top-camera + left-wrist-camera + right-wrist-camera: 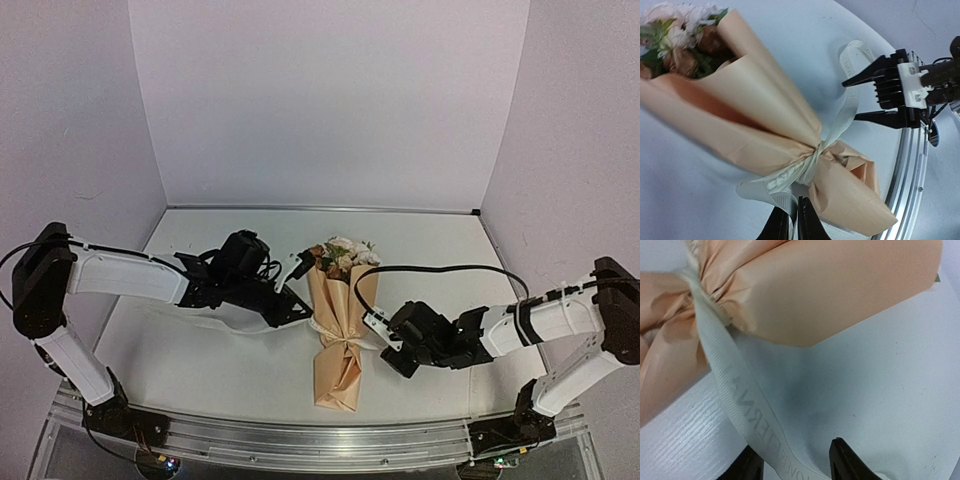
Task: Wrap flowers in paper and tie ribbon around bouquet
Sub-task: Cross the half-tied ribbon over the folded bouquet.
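The tying step appeared near its end: the creamy-white printed satin ribbon (840, 120) cinched the waist of the flat-lying peach-tan paper-cone rose bouquet (335, 300), the left gripper (792, 217) clamped one tail beside it, the right gripper (850, 100) stood with jaws apart around the other, and a clean release seemed required next.

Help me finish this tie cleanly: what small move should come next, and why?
Probably open the left gripper and let its ribbon tail drop. The ribbon already looks cinched around the waist of the bouquet, and the right gripper stands open with the other tail loose between its fingers, so only the left seems to grip.
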`<action>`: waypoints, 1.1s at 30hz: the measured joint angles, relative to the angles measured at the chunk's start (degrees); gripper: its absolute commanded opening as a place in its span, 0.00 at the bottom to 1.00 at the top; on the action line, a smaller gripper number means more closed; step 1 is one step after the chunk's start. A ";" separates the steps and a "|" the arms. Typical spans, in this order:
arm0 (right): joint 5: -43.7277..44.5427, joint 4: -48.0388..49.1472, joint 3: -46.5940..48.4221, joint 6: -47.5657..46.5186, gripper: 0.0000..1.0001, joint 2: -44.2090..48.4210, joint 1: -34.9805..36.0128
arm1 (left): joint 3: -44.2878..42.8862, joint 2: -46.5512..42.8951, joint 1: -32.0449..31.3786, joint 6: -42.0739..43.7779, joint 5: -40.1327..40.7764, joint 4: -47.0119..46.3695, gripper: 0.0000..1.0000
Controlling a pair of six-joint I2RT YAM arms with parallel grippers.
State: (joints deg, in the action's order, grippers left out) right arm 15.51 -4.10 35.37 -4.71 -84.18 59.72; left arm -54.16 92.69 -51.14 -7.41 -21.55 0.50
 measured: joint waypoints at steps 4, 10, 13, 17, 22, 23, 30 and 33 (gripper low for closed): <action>-0.12 -0.14 -0.36 3.66 0.68 4.79 -3.17 | -5.54 3.55 -1.89 1.12 -2.90 -1.33 0.10; -0.11 -0.31 -2.28 9.01 0.75 10.53 -7.17 | -15.20 12.40 -3.79 3.11 -7.30 -1.49 0.09; -0.10 -0.81 -3.48 10.46 0.76 12.14 -7.66 | -18.32 15.83 -4.83 5.39 -8.99 -0.49 0.10; 0.10 -3.20 -4.29 13.04 0.85 13.39 -8.68 | -21.04 18.34 -6.87 8.82 -10.18 2.64 0.11; 1.17 -12.20 -3.73 21.44 0.88 16.08 -13.54 | -23.32 19.71 -9.32 12.87 -10.37 4.53 0.13; 1.42 -14.56 -3.27 23.26 0.88 16.61 -14.38 | -23.47 19.76 -9.72 13.66 -10.38 4.65 0.13; 2.97 -28.61 0.84 36.15 0.77 19.25 -17.93 | -25.41 21.04 -11.80 18.79 -10.32 7.23 0.12; 2.13 -32.15 1.94 42.41 0.76 19.22 -20.73 | -26.21 22.00 -12.39 20.71 -10.24 7.86 0.12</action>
State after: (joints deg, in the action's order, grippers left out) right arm 17.64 -36.26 37.31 37.71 -64.96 38.99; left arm -80.38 114.69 -63.52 13.30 -31.79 8.36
